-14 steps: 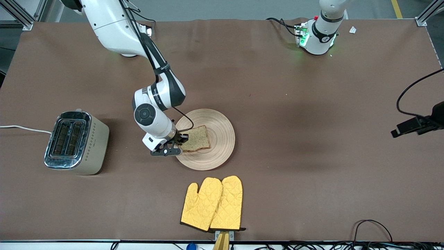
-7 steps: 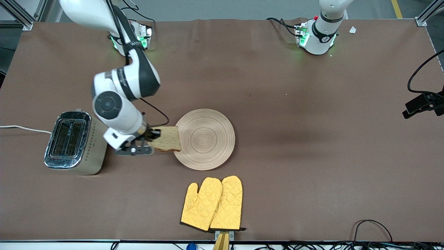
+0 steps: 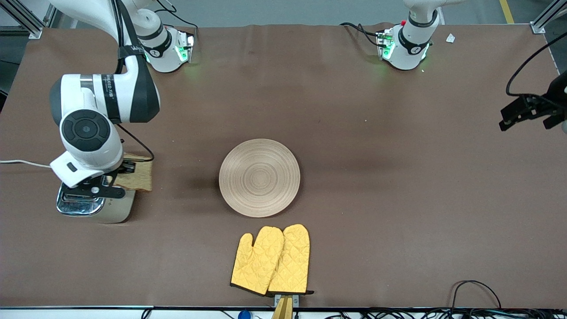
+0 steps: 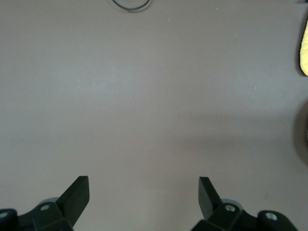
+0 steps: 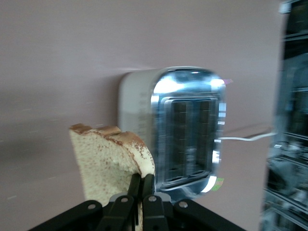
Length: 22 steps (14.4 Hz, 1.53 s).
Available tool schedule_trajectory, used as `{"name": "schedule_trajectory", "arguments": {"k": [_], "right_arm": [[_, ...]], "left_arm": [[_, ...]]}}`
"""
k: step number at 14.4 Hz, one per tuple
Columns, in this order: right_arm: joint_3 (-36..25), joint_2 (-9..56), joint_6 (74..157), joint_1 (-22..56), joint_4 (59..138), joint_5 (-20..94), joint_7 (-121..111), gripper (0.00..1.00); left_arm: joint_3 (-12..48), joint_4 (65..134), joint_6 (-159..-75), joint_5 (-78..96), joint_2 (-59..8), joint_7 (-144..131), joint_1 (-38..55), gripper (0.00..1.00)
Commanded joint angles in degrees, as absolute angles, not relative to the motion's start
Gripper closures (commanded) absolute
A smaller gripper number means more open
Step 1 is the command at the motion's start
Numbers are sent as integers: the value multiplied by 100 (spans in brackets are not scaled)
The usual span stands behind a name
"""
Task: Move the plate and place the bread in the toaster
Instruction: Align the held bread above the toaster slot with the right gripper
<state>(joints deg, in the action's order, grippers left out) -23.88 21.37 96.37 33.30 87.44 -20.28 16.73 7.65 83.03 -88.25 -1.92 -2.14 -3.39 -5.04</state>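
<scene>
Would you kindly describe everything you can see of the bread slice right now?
The bread is one tan, speckled wholegrain slice with a darker brown crust. It is held up in the air, pinched at one edge by the shut right pincer, beside the chrome top of the toaster and not yet in a slot. Nothing else touches it.
</scene>
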Motion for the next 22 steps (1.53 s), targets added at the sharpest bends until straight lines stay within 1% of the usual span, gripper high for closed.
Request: {"name": "schedule_trajectory", "arguments": {"k": [1, 3, 5, 7, 10, 17, 22], "right_arm": [[-2425, 2144, 9528, 3226, 8780, -2722, 1977, 100], [-2443, 2136, 9554, 3059, 8789, -2821, 1978, 100], [-2504, 2118, 9528, 3059, 8789, -2865, 1943, 100], [-2522, 2109, 9405, 3050, 8824, -3276, 1968, 100], [-2531, 2144, 9422, 2971, 8956, -3515, 1978, 100], [-2531, 2162, 9448, 2883, 9026, -3551, 1986, 100], [-2522, 2258, 9483, 2874, 9035, -3551, 1986, 100]], "left_arm": [[501, 8787, -8780, -70, 323, -368, -316, 0], [518, 9017, -8772, 25, 492, -352, -377, 0], [510, 9035, -8754, 105, 501, -360, -378, 0], [501, 9018, -8754, 97, 492, -343, -387, 0], [492, 9000, -8763, 71, 440, -360, -387, 0], [510, 8991, -8596, 9, 597, -264, -387, 0], [510, 8859, -8613, -9, 554, -281, -378, 0]]}}
